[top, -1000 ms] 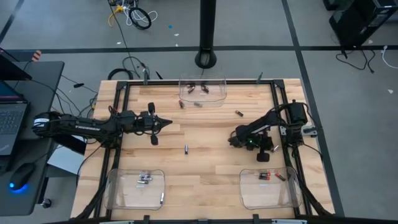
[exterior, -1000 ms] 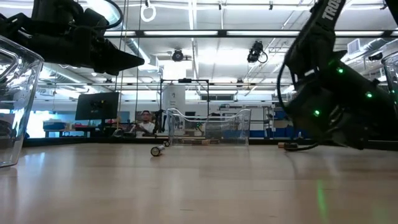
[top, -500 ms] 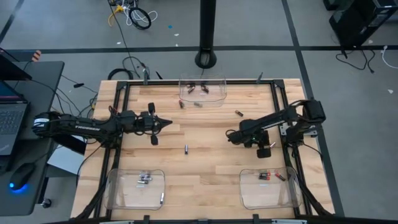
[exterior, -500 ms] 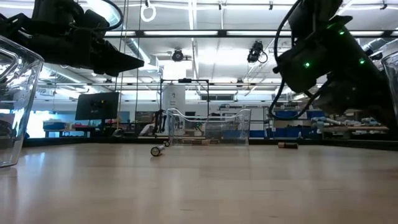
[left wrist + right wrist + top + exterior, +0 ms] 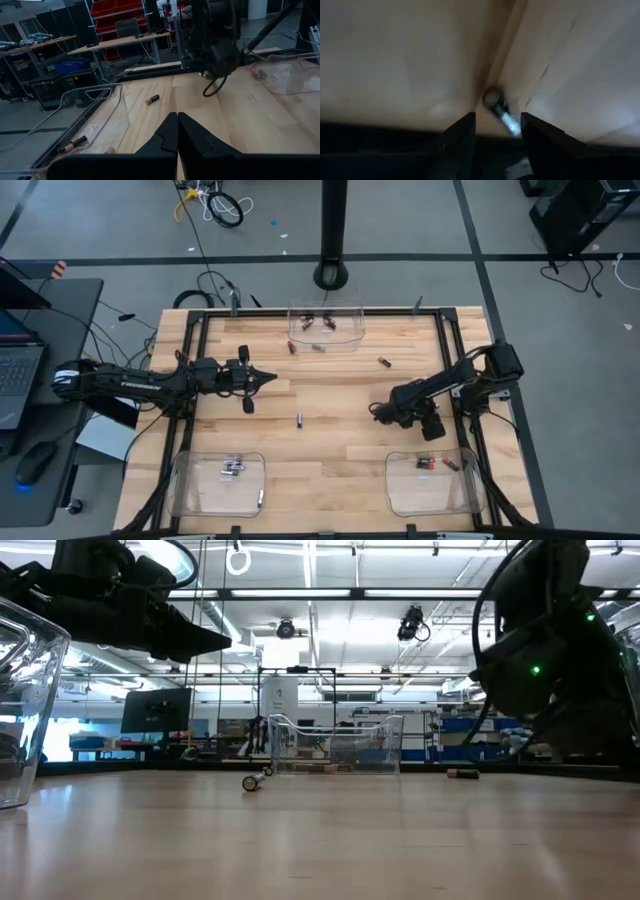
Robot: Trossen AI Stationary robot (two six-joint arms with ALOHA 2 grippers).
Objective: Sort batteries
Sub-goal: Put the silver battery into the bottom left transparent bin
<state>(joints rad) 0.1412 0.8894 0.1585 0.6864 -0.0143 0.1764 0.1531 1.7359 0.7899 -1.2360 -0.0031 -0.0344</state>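
Hovering low over the table (image 5: pixel 330 450), the right gripper (image 5: pixel 497 131) has its fingers parted narrowly around a small silvery battery (image 5: pixel 501 108) lying on the wood, not yet gripped.

- Landmark: the loose battery (image 5: pixel 299 419) at mid-table. The right gripper (image 5: pixel 381 413) sits well to its right.
- Left gripper (image 5: pixel 270 381): up and left of the landmark, fingers pressed together, holding nothing, waiting.
- Near bins: left bin (image 5: pixel 219 483) and right bin (image 5: pixel 430 480), both already holding cells.
- Far bin (image 5: pixel 325 324): more batteries inside, others (image 5: pixel 383 362) loose nearby.

Risk, as judged: the battery is round and small; closing off-centre could roll it away or squirt it out.
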